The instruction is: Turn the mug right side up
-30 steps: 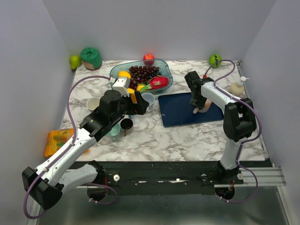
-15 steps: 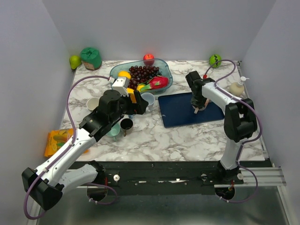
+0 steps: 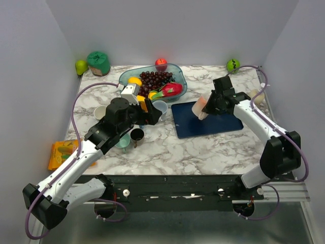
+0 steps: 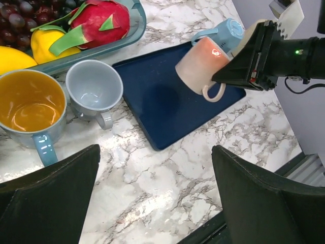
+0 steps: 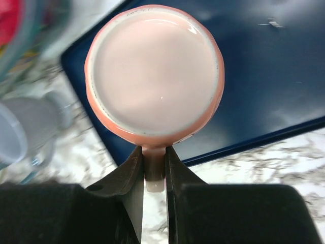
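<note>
The pink mug [image 3: 200,108] hangs tilted in the air over the left part of the blue tray [image 3: 218,126]. My right gripper [image 3: 207,108] is shut on its handle. In the right wrist view the mug's [image 5: 155,76] flat pale round base faces the camera, and the handle sits pinched in the right gripper [image 5: 154,173]. The left wrist view shows the mug [image 4: 200,65] leaning over the tray [image 4: 152,101], handle low. My left gripper [image 3: 152,114] is open beside the cups left of the tray; in its own view the left gripper [image 4: 156,148] holds nothing.
A grey-blue mug [image 4: 93,91] and a mug with an orange inside [image 4: 28,109] stand left of the tray. A glass bowl [image 3: 177,68] of fruit is behind them. A light blue mug [image 4: 228,30] lies past the right gripper. A dark cup [image 3: 136,134] and a snack bag [image 3: 63,152] lie nearer.
The right gripper closed on the mug's handle, lifted the mug off the tray, carried it left and tipped it over. The left arm stayed put.
</note>
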You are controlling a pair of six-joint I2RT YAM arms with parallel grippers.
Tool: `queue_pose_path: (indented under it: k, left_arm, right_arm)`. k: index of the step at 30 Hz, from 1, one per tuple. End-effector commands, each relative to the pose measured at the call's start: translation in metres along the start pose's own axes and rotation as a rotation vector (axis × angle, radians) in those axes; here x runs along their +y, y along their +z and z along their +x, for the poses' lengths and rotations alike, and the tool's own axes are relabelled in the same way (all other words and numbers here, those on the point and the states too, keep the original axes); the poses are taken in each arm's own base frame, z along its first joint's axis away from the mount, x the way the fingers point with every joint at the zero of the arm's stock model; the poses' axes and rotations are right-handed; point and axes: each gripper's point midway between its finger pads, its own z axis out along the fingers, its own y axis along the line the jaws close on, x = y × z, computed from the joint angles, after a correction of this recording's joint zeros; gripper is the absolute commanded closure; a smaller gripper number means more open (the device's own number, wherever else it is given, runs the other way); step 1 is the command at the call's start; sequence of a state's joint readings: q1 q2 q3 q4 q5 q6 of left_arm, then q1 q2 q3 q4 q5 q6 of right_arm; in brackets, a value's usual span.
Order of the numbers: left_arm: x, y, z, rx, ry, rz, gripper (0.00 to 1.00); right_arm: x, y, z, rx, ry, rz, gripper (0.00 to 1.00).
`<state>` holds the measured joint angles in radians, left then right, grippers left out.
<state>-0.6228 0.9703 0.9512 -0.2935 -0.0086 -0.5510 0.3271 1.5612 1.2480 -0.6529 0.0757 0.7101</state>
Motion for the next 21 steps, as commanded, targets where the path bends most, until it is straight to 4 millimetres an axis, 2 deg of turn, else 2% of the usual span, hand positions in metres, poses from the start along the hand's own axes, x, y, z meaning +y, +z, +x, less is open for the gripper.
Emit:
queue_pose_path:
  k: [1,6,7,9,14,19,21]
  left_arm:
    - [-0.015,-0.005,0.003,0.022,-0.037,0.083,0.01]
    - [-0.03,-0.007,0.007,0.058,-0.085,0.149,0.01]
    - [-0.032,-0.007,0.008,0.066,-0.094,0.162,0.01]
    - [-0.038,-0.004,0.01,0.085,-0.122,0.186,0.01]
    - [-0.068,-0.004,0.009,0.121,-0.152,0.343,0.01]
    - [-0.099,-0.005,-0.012,0.093,-0.196,0.484,0.01]
    - [-0.109,-0.003,-0.018,0.093,-0.216,0.53,0.01]
  right_arm:
    - [0.062,-0.037,-0.013,-0.032,0.02,-0.338,1.0]
    - [0.092,-0.067,0.002,0.034,0.063,-0.559,0.99]
    - [0.102,-0.075,-0.003,0.016,0.074,-0.62,0.99]
    - [0.111,-0.088,0.003,0.038,0.083,-0.706,0.99]
    - [0.138,-0.136,-0.011,-0.029,0.098,-0.93,0.99]
    - [0.161,-0.195,-0.023,-0.129,0.071,-1.141,0.99]
    - [0.167,-0.21,-0.023,-0.136,0.075,-1.189,0.99]
